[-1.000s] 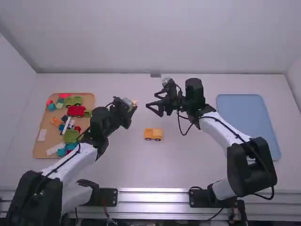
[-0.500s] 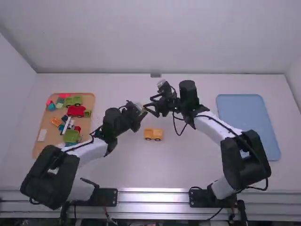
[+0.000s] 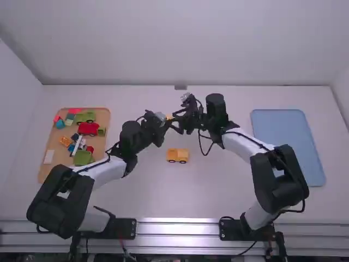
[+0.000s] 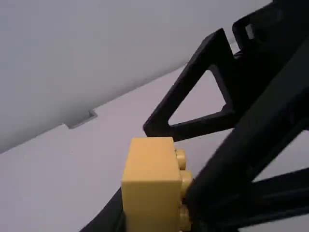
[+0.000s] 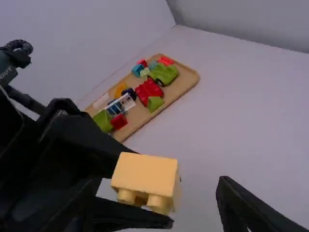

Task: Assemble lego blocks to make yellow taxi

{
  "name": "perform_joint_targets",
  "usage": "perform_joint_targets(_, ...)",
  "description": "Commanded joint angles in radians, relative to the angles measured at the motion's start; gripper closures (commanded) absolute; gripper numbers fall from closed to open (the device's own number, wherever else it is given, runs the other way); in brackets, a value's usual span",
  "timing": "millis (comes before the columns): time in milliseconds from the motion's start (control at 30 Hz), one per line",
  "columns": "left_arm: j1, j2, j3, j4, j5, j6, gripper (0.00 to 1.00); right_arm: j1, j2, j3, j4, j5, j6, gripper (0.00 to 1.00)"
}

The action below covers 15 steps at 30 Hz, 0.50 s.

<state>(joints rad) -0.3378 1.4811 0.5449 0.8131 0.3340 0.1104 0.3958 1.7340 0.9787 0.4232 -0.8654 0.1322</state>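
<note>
Yellow block is pinched in your left gripper, above the worktop; your right gripper, close by, has its fingers spread. You have the yellow wheeled piece resting nearer you, between the wooden tray at left and blue tray at right.

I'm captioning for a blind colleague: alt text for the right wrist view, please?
The left gripper holds a yellow block, studs showing, before the open right gripper. Beyond, on the white table, sits a wooden tray of coloured toy blocks.
</note>
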Motion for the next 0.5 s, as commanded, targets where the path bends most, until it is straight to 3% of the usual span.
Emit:
perform_joint_targets(0,-0.004,-0.001,0.02,0.022,0.018,-0.04,0.98,0.025,0.002,0.023,0.013,0.006,0.002,0.34)
perform_joint_targets(467,-0.016,-0.001,0.02,0.042,0.017,-0.044,0.98,0.063,0.002,0.023,0.047,0.006,0.056,0.44)
